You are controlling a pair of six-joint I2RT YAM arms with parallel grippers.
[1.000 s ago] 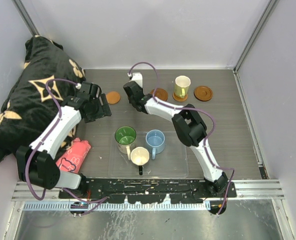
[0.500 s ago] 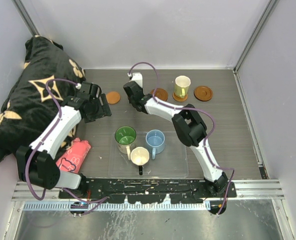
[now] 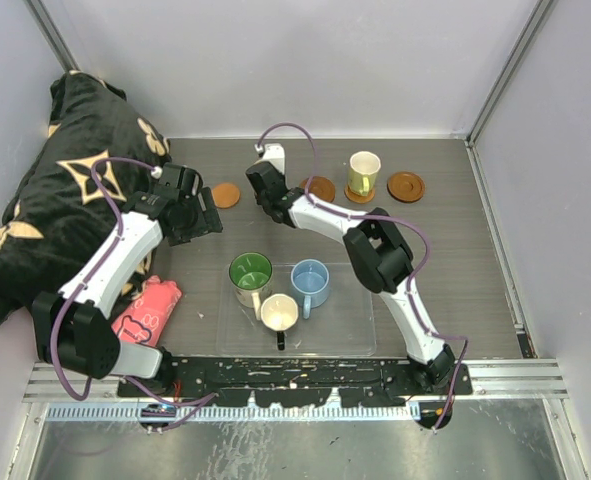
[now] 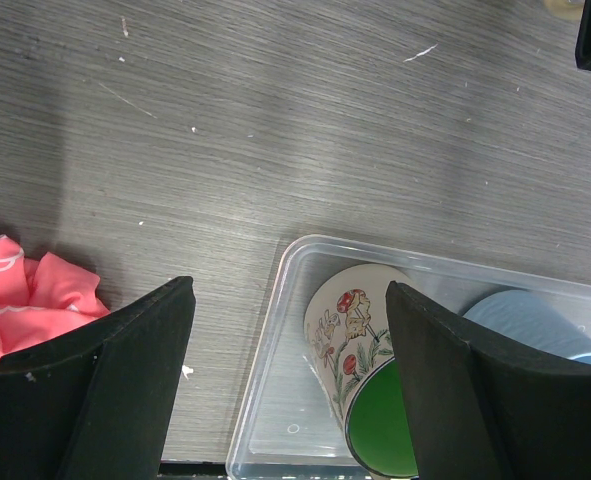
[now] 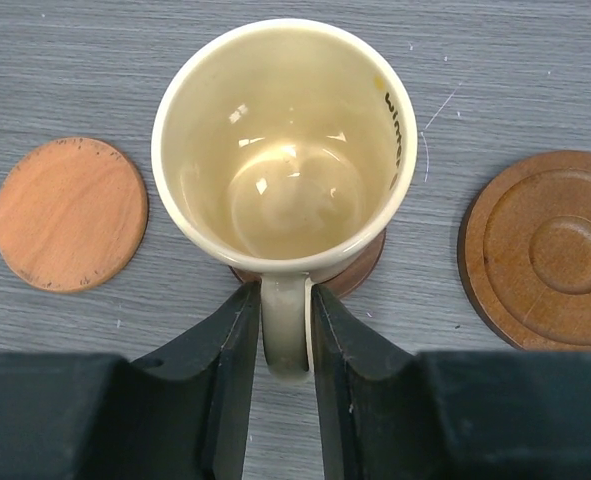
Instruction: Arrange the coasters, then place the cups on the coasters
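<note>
Glossy cream mug (image 5: 285, 150), upright on brown coaster (image 5: 363, 266)

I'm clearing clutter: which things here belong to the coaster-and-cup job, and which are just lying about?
Job: coasters, cream mug, yellow cup, green cup, blue cup, white-inside cup.
Lying about: clear tray, pink bag, black cloth.

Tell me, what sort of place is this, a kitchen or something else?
Most likely a robot test bench, not a kitchen: a left arm and right arm bolted along a metal rail, bare grey walls boxing in the table, and the right pincer opening near a cream mug's handle.
</note>
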